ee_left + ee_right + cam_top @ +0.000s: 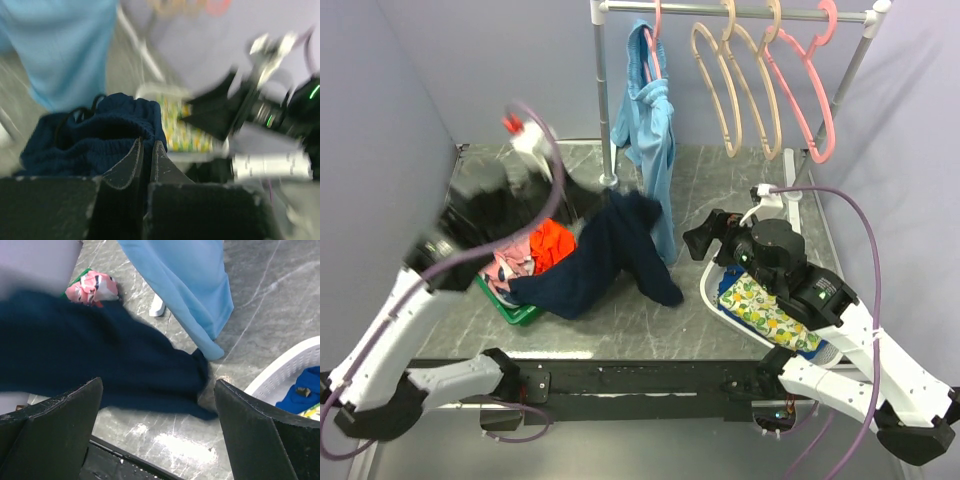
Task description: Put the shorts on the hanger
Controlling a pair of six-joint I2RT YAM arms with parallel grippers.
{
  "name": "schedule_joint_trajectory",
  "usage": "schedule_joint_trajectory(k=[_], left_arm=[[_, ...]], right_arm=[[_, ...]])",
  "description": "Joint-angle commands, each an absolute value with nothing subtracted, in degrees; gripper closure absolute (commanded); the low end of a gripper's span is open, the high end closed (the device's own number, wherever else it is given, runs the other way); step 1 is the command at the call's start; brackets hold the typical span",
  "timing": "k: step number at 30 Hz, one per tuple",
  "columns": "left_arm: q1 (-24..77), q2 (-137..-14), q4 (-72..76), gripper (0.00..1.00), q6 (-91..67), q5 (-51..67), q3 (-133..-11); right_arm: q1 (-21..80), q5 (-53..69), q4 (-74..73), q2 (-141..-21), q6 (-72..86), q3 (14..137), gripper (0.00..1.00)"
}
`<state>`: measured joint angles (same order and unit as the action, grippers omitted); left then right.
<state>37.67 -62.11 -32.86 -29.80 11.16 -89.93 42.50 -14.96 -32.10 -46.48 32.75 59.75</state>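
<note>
The dark navy shorts (600, 260) hang lifted from the green basket (523, 314), one leg trailing onto the table. My left gripper (146, 148) is shut on the bunched shorts (100, 132); its arm (485, 215) is a motion blur at the left. My right gripper (704, 240) stands open to the right of the shorts, apart from them, with the shorts (100, 360) and bare table between its fingers (62, 422). Two beige hangers (718, 95) hang empty on the rail at the back.
A light-blue garment (650, 125) hangs from a pink hanger on the rail (740, 12), just behind the shorts. Another pink hanger (820, 157) hangs at the right. Orange and pink clothes (548, 245) fill the green basket. A white basket (712, 292) holds lemon-patterned cloth (768, 312).
</note>
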Motion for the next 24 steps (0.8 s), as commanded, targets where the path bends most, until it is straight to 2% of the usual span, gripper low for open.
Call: schedule_joint_trajectory(k=[1,3,4,6,8,11,13,16,19,21,23,24], left_arm=[[41.6,-52.6,-20.2,0.99,-37.5,17.4,-64.0],[42.6,-47.6,-16.0,0.99,-40.9,22.1,-53.6],[43.0,-44.6,-13.0,0.99,-44.4,23.1,-44.6],[44.4,-41.8,-10.4,0.99,-49.3,24.5,-37.3],[45.3,-38.4,-9.7,0.9,-51.8,25.1,-29.8],[46.4,-35.0,-11.9,0.68,-54.5,24.3,-25.3],[46.5,-33.4,-14.4,0.33,-54.3,23.4,-25.3],[46.7,-32.9,-20.7,0.22,-52.6,17.9,-28.9],[46.7,-35.2,-27.7,0.29,-50.0,10.3,-34.5],[46.6,-37.4,-33.0,0.4,-50.5,2.5,-37.2],[46.7,-39.2,-32.7,0.52,-51.5,0.2,-36.7],[46.7,-39.4,-33.2,0.65,-54.7,0.2,-35.9]], right_arm=[[42.7,-16.1,-32.9,-44.6,34.2,56.5,0.0],[42.8,-15.9,-33.2,-44.4,34.5,55.2,0.0],[42.6,-15.5,-33.1,-44.5,34.6,53.7,0.0],[42.9,-14.3,-32.6,-44.7,35.0,52.1,0.0],[43.6,-13.3,-31.6,-45.3,35.7,49.4,0.01],[46.7,-14.0,-29.7,-47.7,37.3,46.4,0.04],[50.7,-16.2,-28.8,-50.4,38.4,45.2,0.09],[54.0,-17.0,-27.3,-53.2,40.0,44.0,0.16],[55.9,-17.0,-25.7,-54.4,40.7,43.1,0.32],[56.4,-17.1,-25.1,-56.1,40.3,43.4,0.39],[57.1,-17.5,-24.7,-57.8,39.1,45.0,0.39],[57.3,-17.4,-23.9,-59.9,38.6,45.5,0.39]])
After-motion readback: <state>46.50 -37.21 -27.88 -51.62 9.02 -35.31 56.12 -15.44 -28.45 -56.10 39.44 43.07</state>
